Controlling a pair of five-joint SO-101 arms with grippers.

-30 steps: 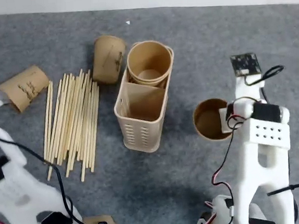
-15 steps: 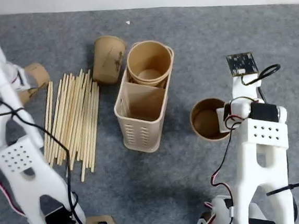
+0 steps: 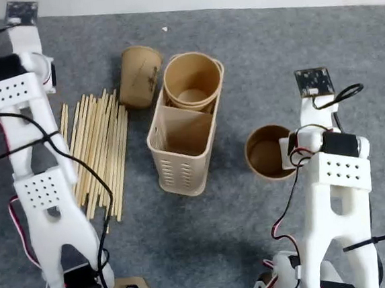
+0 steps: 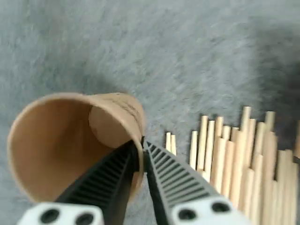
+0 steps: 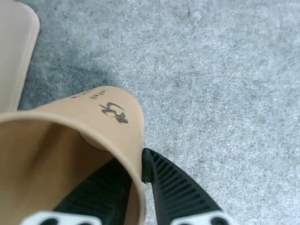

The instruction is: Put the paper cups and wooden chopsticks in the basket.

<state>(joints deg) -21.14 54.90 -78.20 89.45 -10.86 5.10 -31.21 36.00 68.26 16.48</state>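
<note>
Paper cups sit in four places. One cup [image 4: 70, 140] is pinched by the left pincer [image 4: 142, 143], its jaws narrow on the wall at the rim, one finger inside and one outside. It is out at 10 o'clock from the basket [image 3: 181, 168], just past the far ends of the wooden chopsticks [image 3: 99, 152], which lie loose on the desk [image 3: 252, 51] at 9 o'clock. A second cup [image 3: 267, 152] is gripped the same way by the right pincer [image 5: 143, 164] at 3 o'clock from the basket. A third cup [image 3: 139, 74] rests on the desk just beside the basket at 11 o'clock.

Each grip is on a single thin paper wall, so I judge a cup could buckle, swivel or slip free while carried. The left one must cross the chopsticks and could scatter them if it travels low. A cup landing on the rim or divider might tip the basket.

The basket's 12 o'clock compartment holds an upright cup [image 3: 192, 83], perhaps more than one nested. The 6 o'clock compartment shows bare walls and floor. Both held cups show bare insides
</note>
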